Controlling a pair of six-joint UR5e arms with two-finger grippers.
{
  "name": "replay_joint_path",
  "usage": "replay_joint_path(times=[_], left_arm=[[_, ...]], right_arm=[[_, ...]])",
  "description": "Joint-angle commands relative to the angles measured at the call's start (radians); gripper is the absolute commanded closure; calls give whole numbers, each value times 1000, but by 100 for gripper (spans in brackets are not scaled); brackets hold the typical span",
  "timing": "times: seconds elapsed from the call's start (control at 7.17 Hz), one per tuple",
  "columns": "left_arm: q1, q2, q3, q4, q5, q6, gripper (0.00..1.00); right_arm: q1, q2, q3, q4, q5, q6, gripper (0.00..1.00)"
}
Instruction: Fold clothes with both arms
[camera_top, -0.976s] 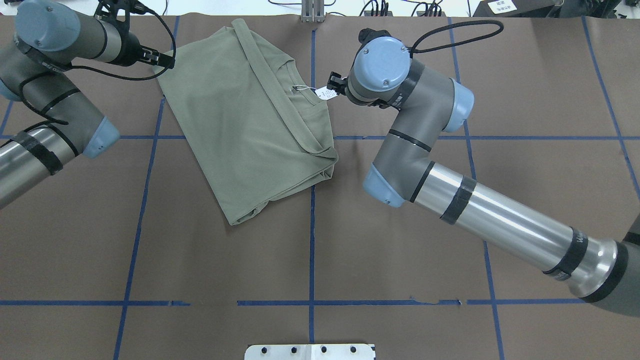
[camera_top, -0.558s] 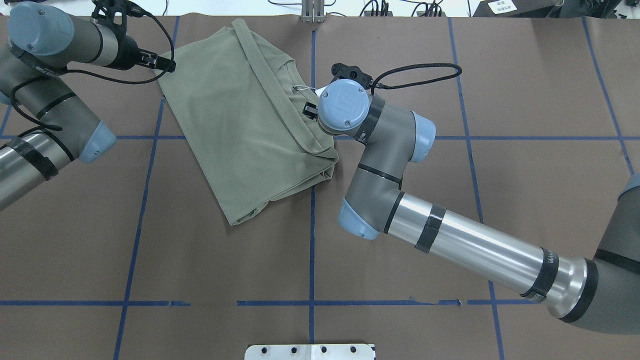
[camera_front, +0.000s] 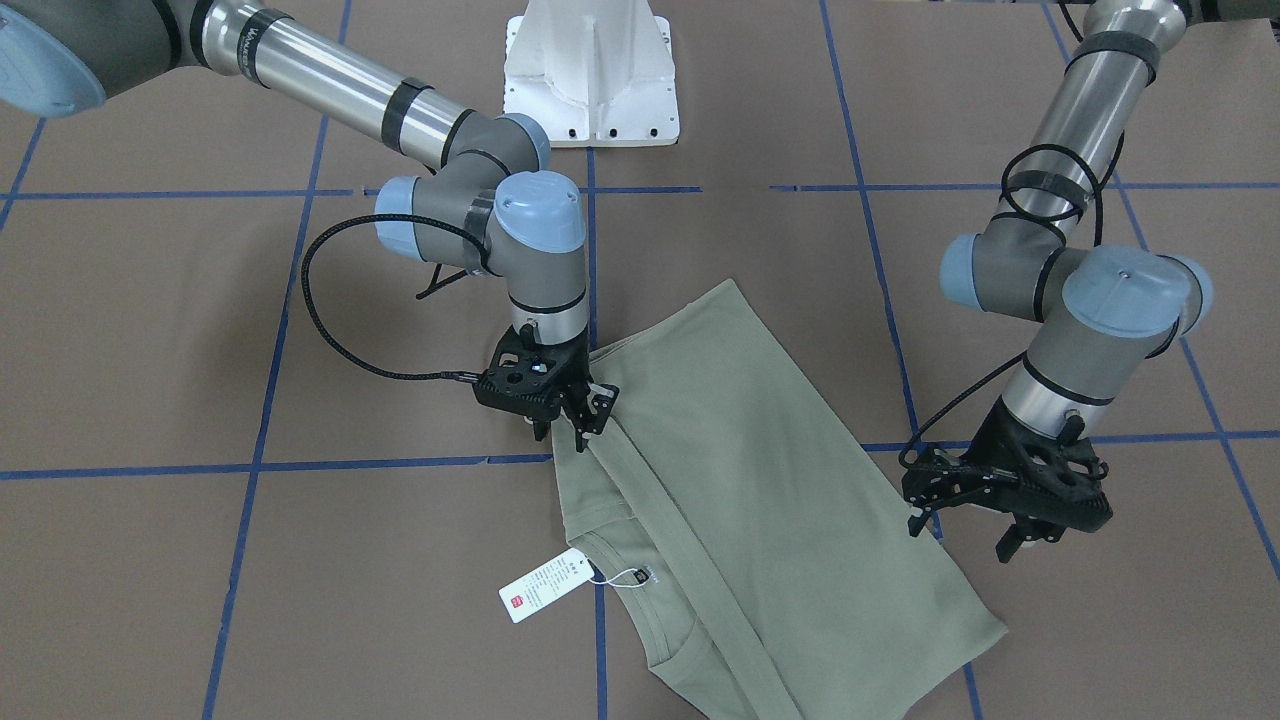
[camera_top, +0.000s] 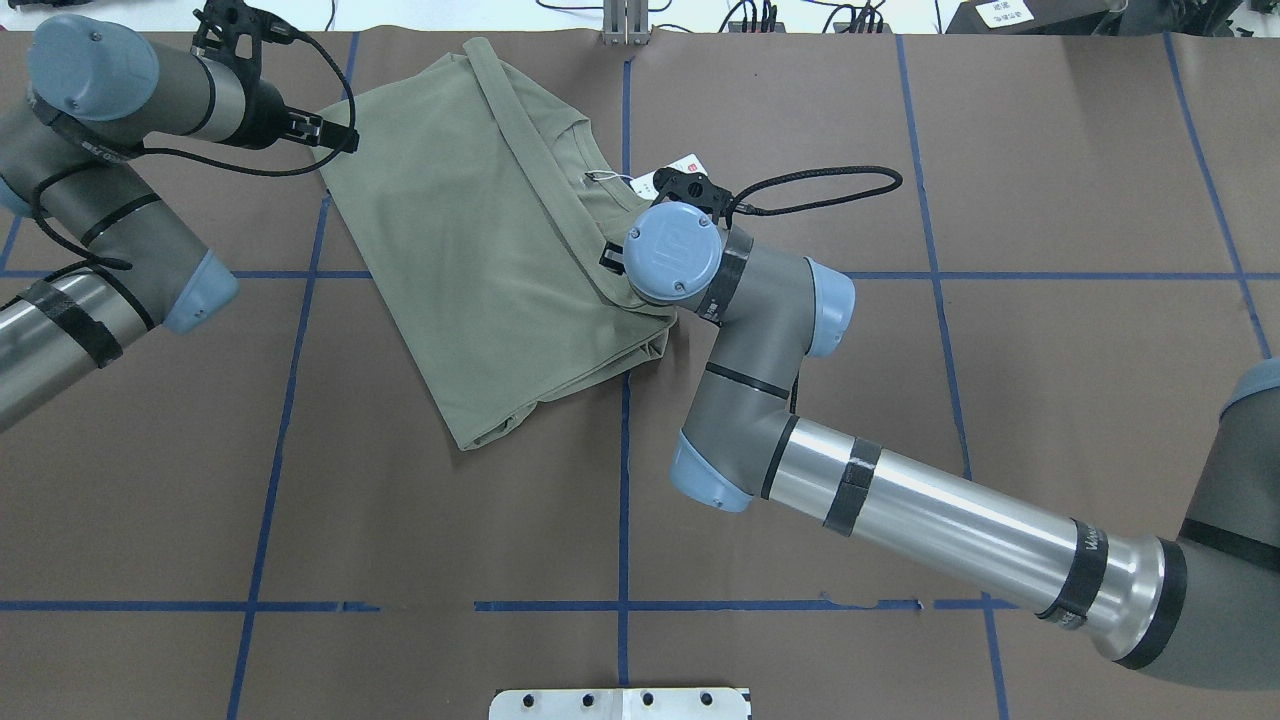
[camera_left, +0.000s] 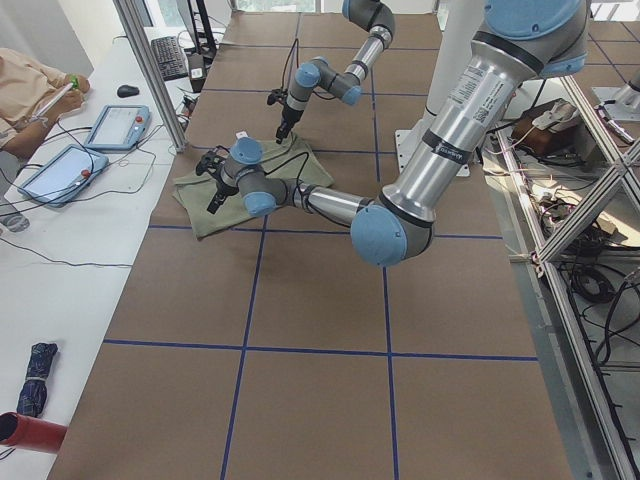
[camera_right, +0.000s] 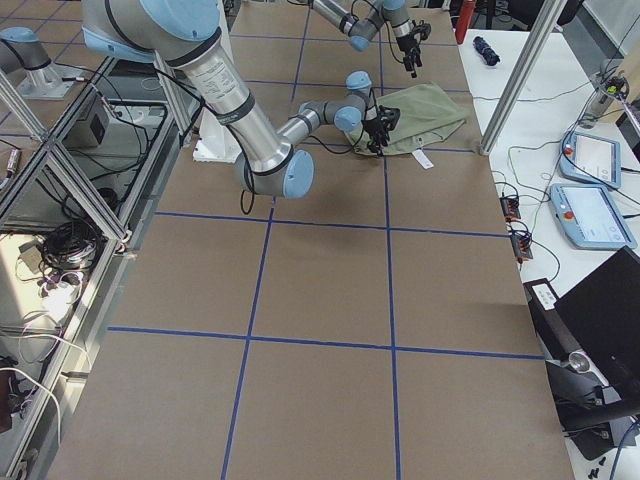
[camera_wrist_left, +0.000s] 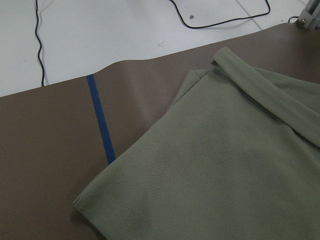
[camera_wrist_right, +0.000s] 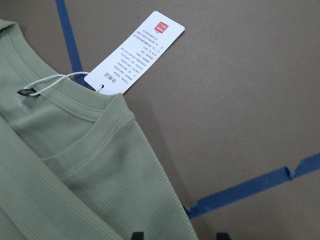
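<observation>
The sage-green shirt (camera_top: 480, 230) lies folded on the brown table, its collar and white hang tag (camera_front: 545, 585) towards the right arm's side. My right gripper (camera_front: 570, 430) is open and low over the shirt's folded side edge. In the right wrist view its two fingertips (camera_wrist_right: 137, 235) stand apart, with the shirt's edge between them and the tag (camera_wrist_right: 135, 52) beyond. My left gripper (camera_front: 960, 535) is open and empty, well above the table at the shirt's opposite far corner (camera_wrist_left: 80, 202). It also shows in the overhead view (camera_top: 345, 138).
The white pedestal base (camera_front: 590, 70) stands at the robot's side of the table. Blue tape lines (camera_top: 625, 500) cross the brown cover. The shirt reaches close to the table's far edge (camera_top: 480, 32). Tablets (camera_left: 115, 125) and an operator are beyond that edge.
My right arm has swung from beside the hang tag back towards the robot and onto the shirt's side edge, and lowered. My left gripper has barely shifted at the shirt's corner.
</observation>
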Motion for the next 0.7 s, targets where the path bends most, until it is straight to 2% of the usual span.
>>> replay_joint_path(times=[0.0,0.14,0.28,0.56], left_arm=[[1,12,0,0,0,-1,0],[2,12,0,0,1,1,0],[2,12,0,0,1,1,0],[2,12,0,0,1,-1,0]], right_arm=[[-8,-4,0,0,-2,0,50],[-8,-4,0,0,-2,0,77],[-8,-7,0,0,-2,0,100],[-7,-5,15,-17,-1,-8,100]])
